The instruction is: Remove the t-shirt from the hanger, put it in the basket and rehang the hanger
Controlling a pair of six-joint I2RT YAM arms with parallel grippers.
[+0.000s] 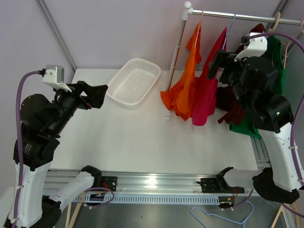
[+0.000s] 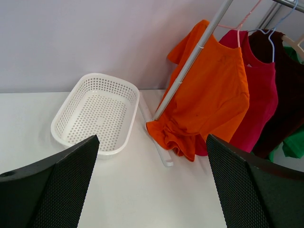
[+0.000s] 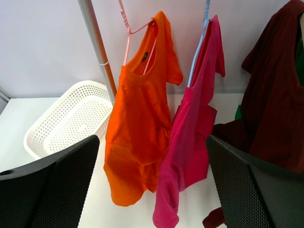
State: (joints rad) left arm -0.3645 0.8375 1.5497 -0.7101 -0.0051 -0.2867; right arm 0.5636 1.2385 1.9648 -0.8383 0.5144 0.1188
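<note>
White bench (image 1: 142, 137), pale wall behind, silver clothes rail (image 1: 237, 16) at far right. Orange t-shirt (image 1: 187, 85), likely your target, hangs on a thin pink wire hanger (image 3: 124, 19) nearest the post, with a magenta t-shirt (image 1: 206, 95) just beside it. Both pincers are wide and empty: left pincer (image 1: 97, 96) well apart, right pincer (image 1: 216, 64) near the magenta shirt. Pinch one shoulder and slide that side off its hanger arm first. Don't tug straight down.
</note>
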